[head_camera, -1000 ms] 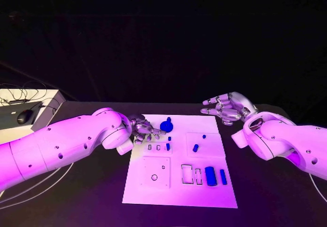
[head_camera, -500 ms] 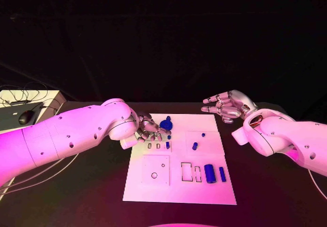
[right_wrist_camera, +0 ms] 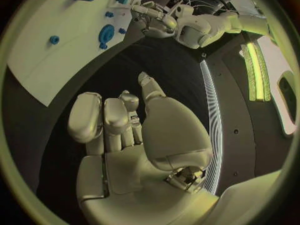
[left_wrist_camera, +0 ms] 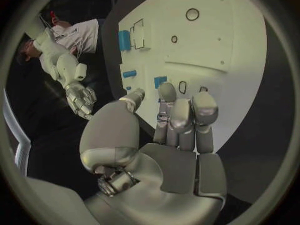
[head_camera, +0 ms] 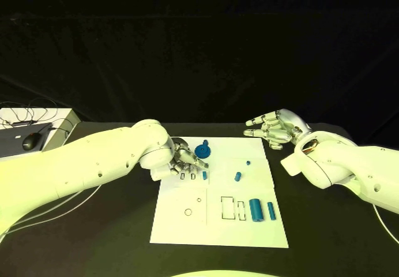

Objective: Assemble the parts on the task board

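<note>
The white task board (head_camera: 218, 225) lies mid-table. My left hand (head_camera: 184, 159) hovers over its far left part, fingers stretched out and empty, beside the round blue part (head_camera: 204, 152). Its fingertips (left_wrist_camera: 166, 91) end just short of a small upright blue piece (head_camera: 204, 175) (left_wrist_camera: 160, 81). Two small blue pieces (head_camera: 238, 176) (head_camera: 248, 163) stand mid-board. A blue cylinder (head_camera: 255, 209) and a thin blue bar (head_camera: 271, 210) lie at the near right. My right hand (head_camera: 274, 128) (right_wrist_camera: 125, 135) is raised off the board's far right corner, fingers apart and holding nothing.
A pale box with a mouse and cables (head_camera: 29, 135) sits at the table's far left. Empty slots (head_camera: 227, 209) and a round hole (head_camera: 188, 212) mark the board's near half. Black table (head_camera: 332, 231) surrounds the board.
My left arm has swung further in over the board's left edge, and its hand has shifted slightly toward the small upright piece. The right hand has hardly moved.
</note>
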Motion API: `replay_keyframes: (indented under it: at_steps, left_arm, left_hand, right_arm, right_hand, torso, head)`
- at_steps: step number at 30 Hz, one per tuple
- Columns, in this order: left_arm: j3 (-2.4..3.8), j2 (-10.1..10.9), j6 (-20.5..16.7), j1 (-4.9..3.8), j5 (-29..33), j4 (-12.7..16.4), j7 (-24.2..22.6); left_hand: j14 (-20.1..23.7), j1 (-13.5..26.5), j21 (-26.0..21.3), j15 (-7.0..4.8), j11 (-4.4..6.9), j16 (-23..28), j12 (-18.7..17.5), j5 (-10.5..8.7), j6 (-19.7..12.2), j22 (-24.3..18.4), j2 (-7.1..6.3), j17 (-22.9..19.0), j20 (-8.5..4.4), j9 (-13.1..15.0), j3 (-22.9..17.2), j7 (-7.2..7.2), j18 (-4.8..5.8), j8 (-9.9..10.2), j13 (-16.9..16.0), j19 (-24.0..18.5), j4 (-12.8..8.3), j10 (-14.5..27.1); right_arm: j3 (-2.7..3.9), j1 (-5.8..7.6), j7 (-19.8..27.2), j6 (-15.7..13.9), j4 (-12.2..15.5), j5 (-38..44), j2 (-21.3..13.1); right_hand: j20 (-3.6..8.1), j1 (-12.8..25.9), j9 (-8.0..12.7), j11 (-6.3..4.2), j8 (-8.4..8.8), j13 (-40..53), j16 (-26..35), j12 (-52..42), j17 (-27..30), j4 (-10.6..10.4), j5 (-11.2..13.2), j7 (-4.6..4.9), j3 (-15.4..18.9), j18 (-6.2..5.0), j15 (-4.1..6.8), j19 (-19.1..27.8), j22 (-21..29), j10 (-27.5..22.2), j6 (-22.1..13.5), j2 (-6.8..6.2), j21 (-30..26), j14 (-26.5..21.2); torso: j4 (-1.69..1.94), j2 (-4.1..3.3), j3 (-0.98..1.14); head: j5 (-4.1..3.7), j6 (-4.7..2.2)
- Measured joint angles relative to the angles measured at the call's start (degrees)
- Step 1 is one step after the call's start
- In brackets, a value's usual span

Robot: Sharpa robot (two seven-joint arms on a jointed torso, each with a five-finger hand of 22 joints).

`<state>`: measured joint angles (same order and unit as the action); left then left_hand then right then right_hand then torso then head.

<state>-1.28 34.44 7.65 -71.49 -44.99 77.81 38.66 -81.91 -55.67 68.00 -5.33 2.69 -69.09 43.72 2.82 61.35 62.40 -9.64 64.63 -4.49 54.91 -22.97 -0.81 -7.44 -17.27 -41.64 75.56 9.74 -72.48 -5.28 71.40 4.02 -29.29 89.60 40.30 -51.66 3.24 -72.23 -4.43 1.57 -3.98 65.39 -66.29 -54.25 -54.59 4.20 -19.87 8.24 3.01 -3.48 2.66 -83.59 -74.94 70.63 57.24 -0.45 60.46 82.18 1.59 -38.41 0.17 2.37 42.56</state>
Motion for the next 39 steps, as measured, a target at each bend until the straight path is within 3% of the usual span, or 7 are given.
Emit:
replay_keyframes:
  at_steps: [2, 5, 10, 33, 39]
  left_arm:
    - [-0.47, -0.61, 0.16, 0.01, -0.04, -0.51, 0.08]
    - [-1.00, -1.29, 0.30, 0.01, -0.05, -1.10, 0.13]
    - [-1.68, -2.03, 0.38, 0.03, -0.06, -1.87, 0.19]
    - [-1.66, -2.92, 0.09, 0.03, -0.04, -2.82, 0.14]
    - [-1.66, -3.32, 0.24, 0.03, -0.03, -3.72, 0.12]
  left_hand:
    - [0.00, 0.69, 0.00, 0.00, -0.01, -0.18, 0.00, 0.00, 0.21, 0.16, -0.69, 0.00, 0.00, 0.50, -2.26, 0.20, 0.00, 0.53, -0.06, 0.00, -1.37, -0.01]
    - [0.00, 0.76, -0.28, 0.00, -0.01, -0.18, 0.00, 0.00, 0.41, 0.36, -0.70, -0.02, 0.00, 1.01, -3.45, 0.02, -0.01, 0.99, -0.07, 0.00, -2.55, -0.01]
    - [0.00, 1.49, -0.37, 0.00, -0.02, -0.18, 0.00, 0.00, 0.41, 0.47, -0.88, -0.09, 0.00, 1.14, -3.77, 0.02, 0.00, 1.34, -0.07, 0.00, -2.87, -0.01]
    - [0.00, 2.24, -0.61, 0.01, -0.03, -0.18, 0.00, 0.00, 0.81, 0.83, -1.17, -0.23, 0.00, 1.48, -3.59, 0.01, -0.02, 2.52, -0.06, -0.01, -2.69, -0.02]
    - [0.01, 1.67, -0.61, 0.01, -0.03, -0.18, 0.00, 0.00, 0.81, 0.99, -0.60, -0.23, 0.01, 1.48, -3.67, 0.01, -0.02, 2.54, -0.06, -0.01, -3.58, -0.01]
  right_arm:
    - [0.00, -0.02, -0.03, 0.04, -0.10, 0.06, 0.13]
    - [0.00, -0.03, -0.08, 0.07, -0.18, 0.15, 0.26]
    - [-0.02, -0.05, -0.17, 0.12, -0.20, 0.39, 0.43]
    - [-0.02, -0.36, -0.38, 0.41, -0.74, 1.10, 1.19]
    - [-0.02, -0.37, -0.40, 0.47, -0.74, 1.18, 1.23]
  right_hand:
    - [0.00, 0.00, 0.00, 0.00, 0.00, 0.00, 0.00, 0.00, 0.00, 0.00, 0.00, 0.00, 0.00, 0.00, 0.00, 0.00, 0.00, 0.00, 0.00, 0.00, 0.00, 0.00]
    - [0.22, 0.00, 0.01, 0.01, 0.00, 0.00, 0.00, 0.00, 0.06, 0.00, 0.00, -0.01, 0.00, 0.00, 0.00, 0.22, 0.00, 0.01, 0.01, 0.00, 0.00, 0.00]
    - [0.22, 0.00, 0.01, 0.03, 0.00, 0.00, 0.00, 0.00, 0.06, 0.00, 0.00, -0.02, 0.00, 0.00, 0.00, 0.22, 0.01, 0.03, 0.01, 0.00, 0.00, 0.00]
    - [0.21, 0.00, 0.02, 0.10, 0.00, 0.00, 0.00, 0.00, 0.06, 0.00, 0.00, 0.01, 0.00, 0.00, 0.00, 0.22, 0.03, 0.10, 0.21, 0.00, 0.00, 0.00]
    - [0.21, 0.00, 0.02, 0.13, 0.00, 0.00, 0.00, 0.00, 0.06, 0.00, 0.00, 0.00, 0.00, 0.00, 0.00, 0.21, 0.03, 0.13, 0.21, 0.00, 0.00, 0.00]
  torso:
    - [-0.02, -0.02, -0.03]
    - [-0.04, -0.05, -0.04]
    - [-0.05, -0.07, -0.04]
    - [-0.03, -0.07, 0.06]
    - [-0.02, -0.05, 0.03]
  head:
    - [0.01, 0.07]
    - [0.04, 0.21]
    - [-0.01, 0.35]
    - [0.09, 0.66]
    - [0.07, 0.74]
